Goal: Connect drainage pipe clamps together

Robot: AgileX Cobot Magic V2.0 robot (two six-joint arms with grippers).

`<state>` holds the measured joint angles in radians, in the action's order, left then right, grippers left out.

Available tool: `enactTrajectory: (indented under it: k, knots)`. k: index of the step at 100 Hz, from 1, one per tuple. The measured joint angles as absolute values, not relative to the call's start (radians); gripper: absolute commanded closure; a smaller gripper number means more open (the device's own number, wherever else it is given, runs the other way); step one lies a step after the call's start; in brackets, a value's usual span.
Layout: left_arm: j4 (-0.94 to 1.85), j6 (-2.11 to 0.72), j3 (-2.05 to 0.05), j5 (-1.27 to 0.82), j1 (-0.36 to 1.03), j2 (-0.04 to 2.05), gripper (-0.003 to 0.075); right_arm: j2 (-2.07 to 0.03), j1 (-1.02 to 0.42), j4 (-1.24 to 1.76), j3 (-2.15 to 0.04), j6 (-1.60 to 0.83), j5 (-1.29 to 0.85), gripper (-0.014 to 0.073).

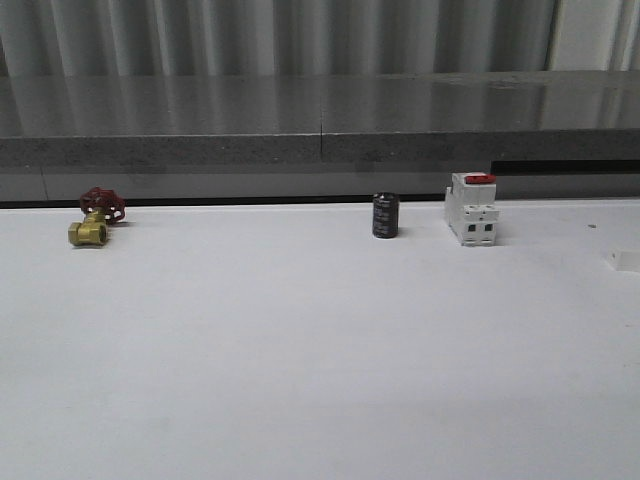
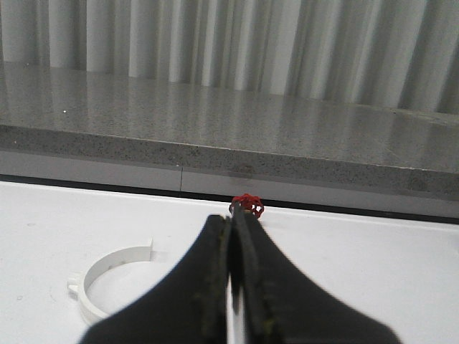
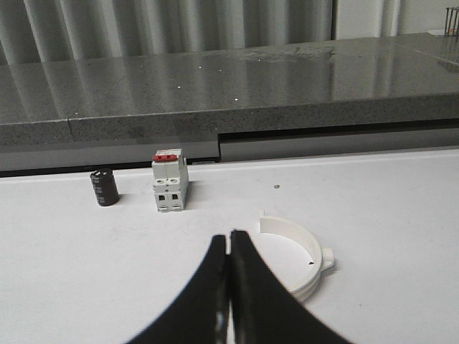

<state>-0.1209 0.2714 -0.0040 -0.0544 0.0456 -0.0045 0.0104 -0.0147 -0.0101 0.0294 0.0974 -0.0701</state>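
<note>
**Two clamp halves lie apart on the desk, both claws closed on nothing**

In the left wrist view one drainage pipe clamp half (image 2: 107, 276) lies flat on the white desk (image 2: 373, 272), a white half-ring with small outer lugs, just beside the left claw (image 2: 231, 247). That claw's dark fingers are pressed together and hold nothing. In the right wrist view the other clamp half (image 3: 301, 254) lies flat too, close to the right claw (image 3: 229, 247), whose fingers also meet with nothing between them.

Along the desk's far edge, in the front view, stand a white breaker (image 1: 473, 208) with a red top and, beside it, a small black cylinder (image 1: 386, 215). Near the far left corner sits a brass valve (image 1: 95, 220) with a red handwheel. A grey stone ledge (image 1: 320, 125) runs behind the desk.
</note>
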Motion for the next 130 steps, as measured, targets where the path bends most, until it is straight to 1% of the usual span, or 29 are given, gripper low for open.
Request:
enactTrajectory:
  k: [46,56,63,79,90,100,113,130]
  knots:
    - [-0.107,0.271,-0.004,-0.05,0.046,-0.005,0.0741,0.01,-0.015,-0.01,0.029,0.097,-0.07,0.0661]
    - [-0.092,0.271,-0.036,-0.106,0.046,-0.003,0.0741,0.01,-0.015,-0.01,0.029,0.097,-0.07,0.0661]
    - [-0.089,0.271,-0.102,-0.175,0.046,0.025,0.0741,0.01,-0.015,-0.01,0.029,0.097,-0.07,0.0661]
    - [-0.094,0.271,-0.319,-0.397,0.046,0.204,0.0741,0.01,-0.015,-0.01,0.029,0.097,-0.07,0.0661]
    - [-0.108,0.271,-0.467,-0.569,0.046,0.376,0.0741,0.01,-0.015,-0.01,0.029,0.097,-0.07,0.0661]
    - [-0.111,0.271,-0.569,-0.677,0.046,0.525,0.0741,0.01,-0.015,-0.01,0.029,0.097,-0.07,0.0661]
    - [-0.116,0.271,-0.647,-0.724,0.046,0.694,0.0741,0.01,-0.015,-0.01,0.029,0.097,-0.07,0.0661]
    - [-0.122,0.271,-0.66,-0.724,0.046,0.838,0.074,0.01,-0.015,-0.01,0.029,0.097,-0.07,0.0661]
